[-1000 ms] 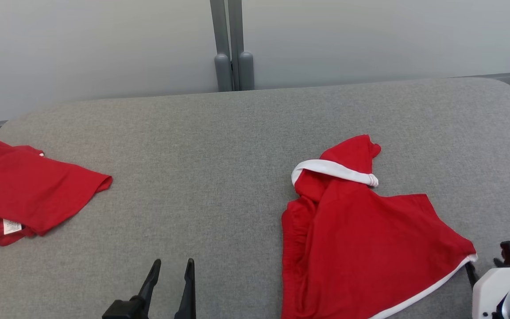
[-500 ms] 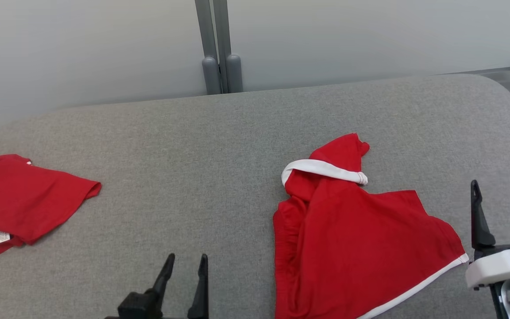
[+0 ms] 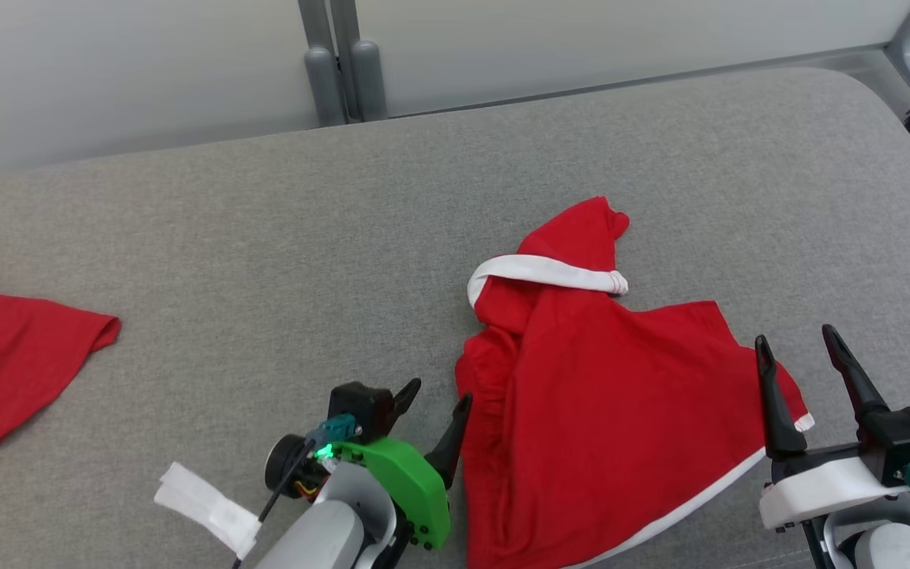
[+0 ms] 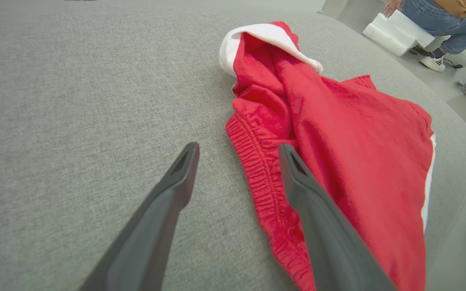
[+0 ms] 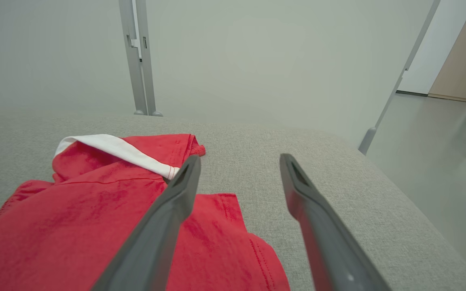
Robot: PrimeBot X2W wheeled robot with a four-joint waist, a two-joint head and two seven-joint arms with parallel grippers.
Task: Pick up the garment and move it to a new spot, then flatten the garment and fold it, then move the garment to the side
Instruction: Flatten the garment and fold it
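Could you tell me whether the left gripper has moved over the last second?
Yes: the left gripper went rightward, and its gap to the red garment's left edge has nearly closed.

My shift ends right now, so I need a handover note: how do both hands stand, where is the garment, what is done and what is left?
Left hand: open, empty, at the elastic edge of the garment.
Right hand: open, empty, over the garment's white-trimmed right corner.
Garment: red, bunched on the grey padded table, not grasped. A separate red cloth lies at the table's far left.
Done: nothing that shows.
Left: pick up, move, flatten, fold, set aside.
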